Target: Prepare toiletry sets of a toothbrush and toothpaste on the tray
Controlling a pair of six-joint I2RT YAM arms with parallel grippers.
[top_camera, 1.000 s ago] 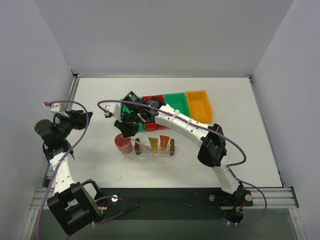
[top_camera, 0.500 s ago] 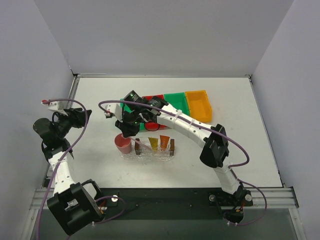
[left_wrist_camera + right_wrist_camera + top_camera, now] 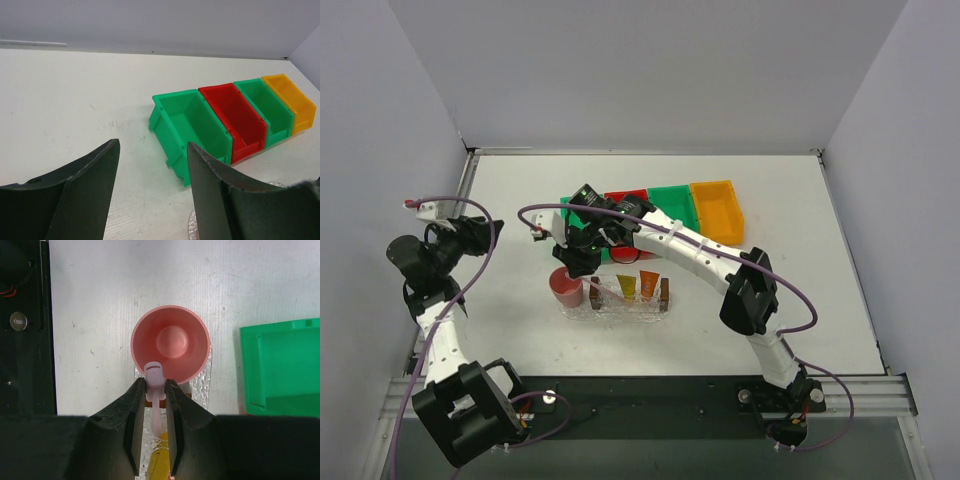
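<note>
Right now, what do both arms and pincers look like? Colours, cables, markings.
The left arm and right arm match: white links, bulky black joint housings, and a purple cable looping loosely along each. The left pincer and right pincer have plain black, flat-sided fingers. A small green light glows on the right wrist. No readable markings.

The right arm [image 3: 690, 255] arches across the middle of the table [image 3: 820, 300], and the right gripper [image 3: 155, 385], pinching the toothbrush [image 3: 154, 371], hangs right where the pink cup [image 3: 170, 344] meets the tray [image 3: 632, 311], so that spot is blocked. A row of bins [image 3: 672, 205] walls off the far side. Bare tabletop lies left of the cup, towards the left arm [image 3: 440, 335], and right of the tray.
</note>
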